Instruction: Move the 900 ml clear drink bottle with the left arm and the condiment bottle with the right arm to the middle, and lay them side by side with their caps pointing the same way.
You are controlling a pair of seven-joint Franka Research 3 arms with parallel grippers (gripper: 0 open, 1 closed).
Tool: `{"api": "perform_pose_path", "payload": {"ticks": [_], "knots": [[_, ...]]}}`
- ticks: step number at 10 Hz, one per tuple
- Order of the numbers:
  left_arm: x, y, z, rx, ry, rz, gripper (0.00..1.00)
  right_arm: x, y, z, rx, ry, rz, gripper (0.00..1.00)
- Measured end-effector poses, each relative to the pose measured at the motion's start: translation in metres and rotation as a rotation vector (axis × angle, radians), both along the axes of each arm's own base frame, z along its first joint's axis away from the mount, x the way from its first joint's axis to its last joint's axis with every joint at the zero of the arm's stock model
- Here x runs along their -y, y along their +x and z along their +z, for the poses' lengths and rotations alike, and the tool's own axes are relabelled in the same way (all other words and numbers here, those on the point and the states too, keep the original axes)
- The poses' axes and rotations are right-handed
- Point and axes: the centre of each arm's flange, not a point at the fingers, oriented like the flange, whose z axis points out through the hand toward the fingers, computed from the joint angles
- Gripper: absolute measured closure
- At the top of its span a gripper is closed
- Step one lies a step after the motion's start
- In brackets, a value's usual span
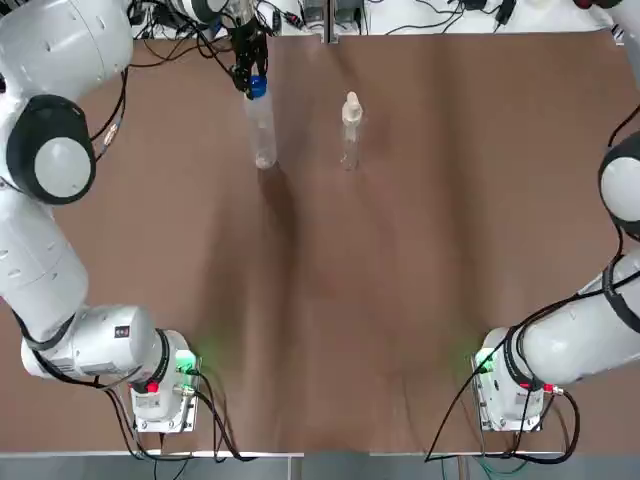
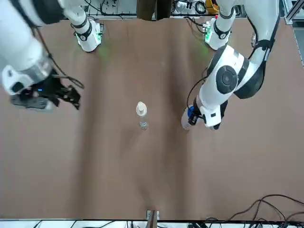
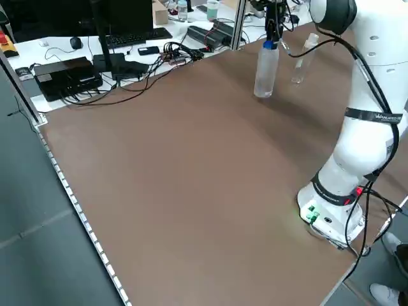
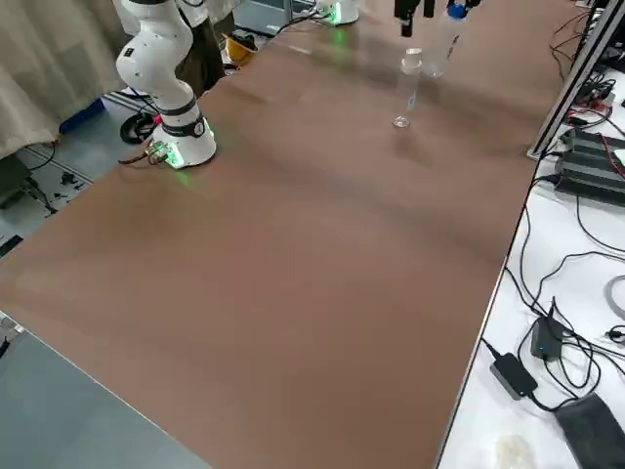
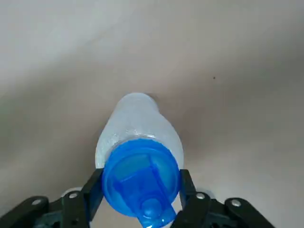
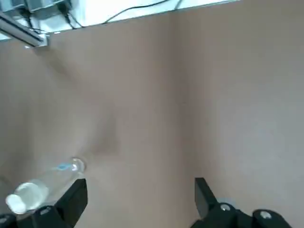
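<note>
The clear drink bottle (image 1: 261, 128) with a blue cap (image 5: 140, 180) stands upright at the far side of the table, left of centre. My left gripper (image 1: 246, 72) is shut on it at the cap, one finger (image 5: 91, 194) on each side. The condiment bottle (image 1: 350, 132), small and clear with a white cap, stands upright a short way to its right, untouched. My right gripper (image 2: 72, 97) hovers open above the table's right part, well clear of the condiment bottle (image 6: 42, 188), with nothing between its fingers (image 6: 72, 198).
The brown table (image 1: 400, 280) stretches bare toward the arm bases (image 1: 160, 385). Cables and electronics (image 3: 83, 70) lie past the far and left edges. A metal post (image 1: 327, 20) stands at the far edge.
</note>
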Motion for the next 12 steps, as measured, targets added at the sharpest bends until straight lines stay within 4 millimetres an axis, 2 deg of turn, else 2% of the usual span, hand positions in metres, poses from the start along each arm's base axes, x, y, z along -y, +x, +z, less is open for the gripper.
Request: {"api": "perform_pose_path", "payload": {"ticks": [2, 4, 5, 6, 8, 12], "knots": [[0.000, 0.003, 0.002, 0.004, -0.004, 0.020, 0.33, 0.066, -0.015, 0.015, -0.077, -0.021, 0.012, 0.01], [0.002, 0.006, 0.009, 0.025, -0.016, 0.036, 0.33, 0.115, -0.034, 0.028, -0.130, -0.027, 0.024, 0.01], [0.003, 0.007, 0.011, 0.037, -0.024, 0.038, 0.33, 0.133, -0.039, 0.030, -0.142, -0.025, 0.020, 0.01], [0.005, 0.009, 0.012, 0.052, -0.034, 0.039, 0.33, 0.142, -0.040, 0.028, -0.152, -0.022, 0.012, 0.01], [0.010, 0.009, 0.010, 0.063, -0.046, 0.034, 0.33, 0.146, -0.046, 0.016, -0.173, -0.018, 0.007, 0.01], [0.012, 0.010, -0.003, 0.058, -0.044, 0.029, 0.33, 0.141, -0.073, 0.015, -0.162, -0.009, 0.022, 0.01]]}}
